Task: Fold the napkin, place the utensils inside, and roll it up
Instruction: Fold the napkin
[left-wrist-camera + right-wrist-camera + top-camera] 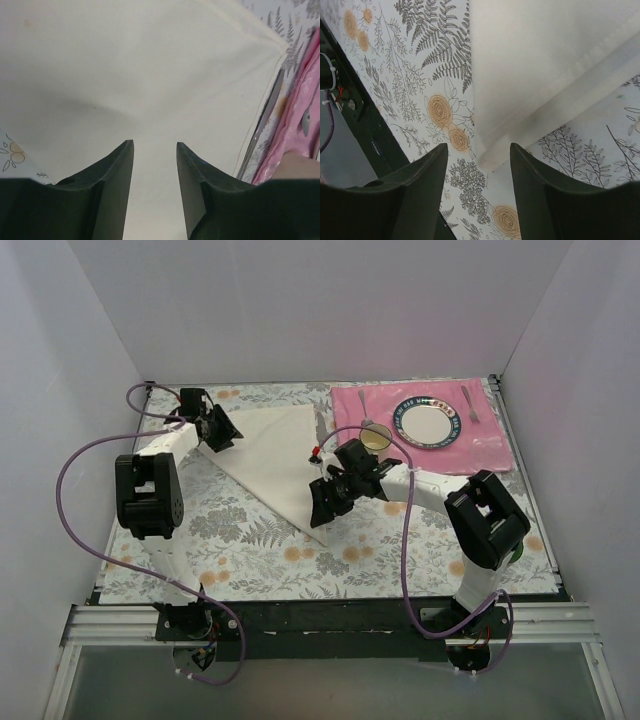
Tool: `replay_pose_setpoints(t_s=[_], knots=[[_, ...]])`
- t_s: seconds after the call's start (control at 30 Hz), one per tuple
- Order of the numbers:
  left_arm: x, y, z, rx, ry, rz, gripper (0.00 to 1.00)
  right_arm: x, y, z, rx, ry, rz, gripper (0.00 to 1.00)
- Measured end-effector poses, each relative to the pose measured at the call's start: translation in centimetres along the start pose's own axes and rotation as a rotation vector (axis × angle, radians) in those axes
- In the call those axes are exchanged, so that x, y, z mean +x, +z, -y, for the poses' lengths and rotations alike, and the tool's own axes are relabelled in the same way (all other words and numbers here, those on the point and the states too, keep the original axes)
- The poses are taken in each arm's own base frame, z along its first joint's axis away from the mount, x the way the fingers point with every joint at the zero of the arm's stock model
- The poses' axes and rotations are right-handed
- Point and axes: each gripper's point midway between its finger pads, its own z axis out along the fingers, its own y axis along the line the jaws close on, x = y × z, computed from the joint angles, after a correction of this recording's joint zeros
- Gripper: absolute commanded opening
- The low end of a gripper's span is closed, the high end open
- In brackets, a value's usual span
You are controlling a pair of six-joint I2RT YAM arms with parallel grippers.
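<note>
The napkin (pixel 270 455) lies folded in a triangle on the tabletop (pixel 250 540). It looks soft, light and floppy, so I'd pinch a hemmed corner. My left tool (pixel 224 432) and right tool (pixel 327 503) hang released above its corners, holding nothing.

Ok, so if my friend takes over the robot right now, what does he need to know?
Left gripper: open, holding nothing, over the napkin's far-left corner.
Right gripper: open, holding nothing, at the napkin's near corner.
Napkin: folded into a triangle, lying flat on the table.
Knife: on the table along the napkin's right edge, beside the pink placemat, not yet on the cloth.
Done: the fold.
Left to do: lay the knife inside the napkin, then roll it up.
</note>
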Motion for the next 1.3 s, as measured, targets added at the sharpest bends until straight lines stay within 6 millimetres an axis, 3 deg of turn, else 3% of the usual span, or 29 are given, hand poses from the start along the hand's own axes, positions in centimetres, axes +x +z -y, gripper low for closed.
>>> replay_pose_setpoints(t_s=[0.13, 0.37, 0.7, 0.87, 0.97, 1.07, 1.23, 1.3], knots=[[1.7, 0.1, -1.4, -0.009, -0.015, -0.062, 0.39, 0.4, 0.8, -1.2, -0.033, -0.030, -0.008, 0.61], [1.3, -0.7, -2.0, 0.008, -0.041, -0.055, 0.46, 1.3, 1.4, -1.0, -0.032, -0.008, -0.014, 0.59], [1.3, -1.0, -2.9, -0.010, -0.142, -0.044, 0.35, 3.2, 2.5, -0.2, -0.042, 0.053, -0.033, 0.55], [1.6, -0.4, -5.9, -0.090, -0.220, -0.037, 0.34, 3.2, 2.8, -0.5, -0.055, 0.058, -0.023, 0.45], [2.8, 0.1, -8.7, -0.168, -0.273, -0.061, 0.34, 4.1, 3.1, -0.9, -0.073, 0.058, -0.036, 0.38], [2.7, -0.2, -9.9, -0.192, -0.324, -0.055, 0.34, 4.8, 3.5, -1.6, -0.093, 0.049, -0.048, 0.33], [3.5, -2.5, -12.3, -0.267, -0.364, -0.025, 0.34, 6.8, 3.8, -3.3, -0.135, 0.037, -0.089, 0.32], [4.1, -4.1, -13.8, -0.323, -0.378, -0.016, 0.36, 7.8, 3.6, -4.1, -0.156, 0.028, -0.108, 0.38]])
